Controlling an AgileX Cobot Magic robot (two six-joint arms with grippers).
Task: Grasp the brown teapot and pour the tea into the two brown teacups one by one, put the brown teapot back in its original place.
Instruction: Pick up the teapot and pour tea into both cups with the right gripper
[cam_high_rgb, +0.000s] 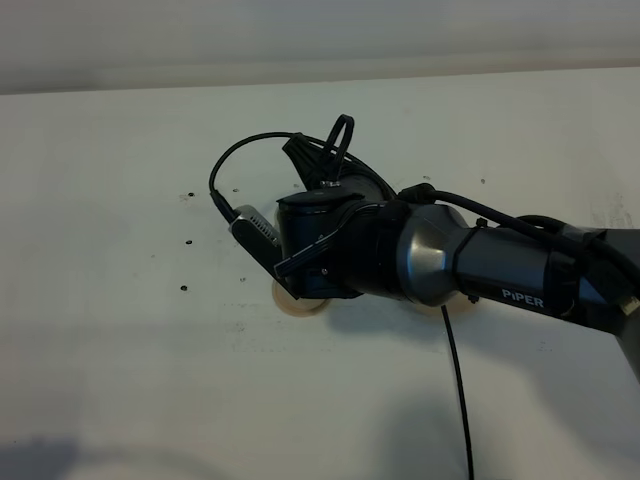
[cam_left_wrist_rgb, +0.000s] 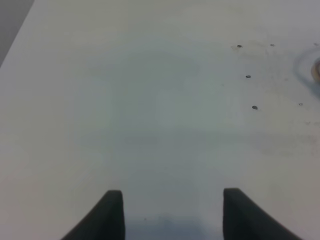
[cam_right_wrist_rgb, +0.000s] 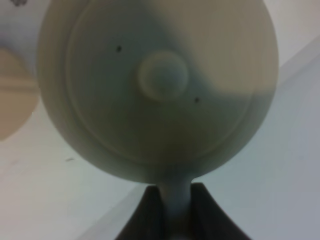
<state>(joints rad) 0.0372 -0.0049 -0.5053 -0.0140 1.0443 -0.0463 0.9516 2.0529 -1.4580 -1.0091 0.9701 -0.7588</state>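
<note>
The brown teapot (cam_right_wrist_rgb: 160, 85) fills the right wrist view from above, with its domed lid and knob (cam_right_wrist_rgb: 163, 76). My right gripper (cam_right_wrist_rgb: 175, 194) is shut on its loop handle (cam_right_wrist_rgb: 175, 200), which sits between the two dark fingers. In the exterior high view the right arm (cam_high_rgb: 450, 265) reaches across the middle and hides the teapot. A pale tan rim of a cup or its saucer (cam_high_rgb: 298, 304) shows under the wrist, and it also shows beside the teapot in the right wrist view (cam_right_wrist_rgb: 15, 100). A tan edge of the second cup or its saucer shows under the right forearm. My left gripper (cam_left_wrist_rgb: 172, 212) is open over bare table.
The white table (cam_high_rgb: 120, 300) carries a few small dark specks (cam_high_rgb: 187, 242). A black cable (cam_high_rgb: 458, 380) hangs from the right arm toward the front. A tan sliver (cam_left_wrist_rgb: 317, 70) shows at the edge of the left wrist view.
</note>
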